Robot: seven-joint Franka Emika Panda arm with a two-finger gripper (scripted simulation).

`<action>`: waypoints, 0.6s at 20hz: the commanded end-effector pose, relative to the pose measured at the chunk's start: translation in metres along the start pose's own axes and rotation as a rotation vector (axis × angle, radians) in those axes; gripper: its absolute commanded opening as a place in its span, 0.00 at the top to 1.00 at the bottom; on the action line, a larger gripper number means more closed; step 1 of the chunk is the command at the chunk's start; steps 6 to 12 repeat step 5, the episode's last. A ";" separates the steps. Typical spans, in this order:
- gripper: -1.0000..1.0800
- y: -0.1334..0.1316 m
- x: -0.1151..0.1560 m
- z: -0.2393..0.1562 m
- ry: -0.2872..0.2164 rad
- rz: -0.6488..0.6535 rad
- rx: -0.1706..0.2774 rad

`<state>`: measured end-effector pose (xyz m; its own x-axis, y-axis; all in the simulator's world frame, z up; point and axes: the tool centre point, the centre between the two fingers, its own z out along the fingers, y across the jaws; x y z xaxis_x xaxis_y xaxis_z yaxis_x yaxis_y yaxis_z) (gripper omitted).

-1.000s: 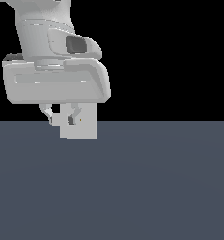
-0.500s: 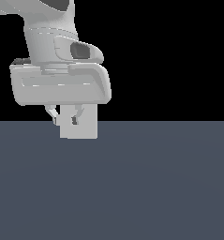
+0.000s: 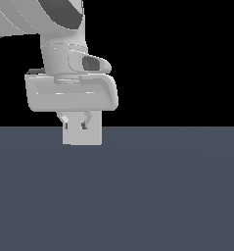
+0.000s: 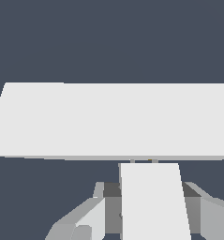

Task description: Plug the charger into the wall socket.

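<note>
Gripper (image 3: 75,122) has closed in on the wall socket (image 3: 82,137) over the last second. Jaws clamped on the charger (image 4: 153,201), whose far end sits right at the socket's near edge. Looks near-inserted; final seating can't be confirmed.

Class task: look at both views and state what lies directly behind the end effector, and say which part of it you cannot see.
Behind the end effector stands the wall socket, a flat panel. Its upper part and centre are covered in the exterior view.
</note>
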<state>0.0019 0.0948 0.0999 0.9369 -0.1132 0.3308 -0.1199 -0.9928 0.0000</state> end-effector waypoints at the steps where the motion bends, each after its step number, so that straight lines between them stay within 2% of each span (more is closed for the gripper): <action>1: 1.00 0.000 0.003 0.001 0.000 0.000 0.000; 12: 1.00 0.000 0.003 0.001 0.000 0.000 0.000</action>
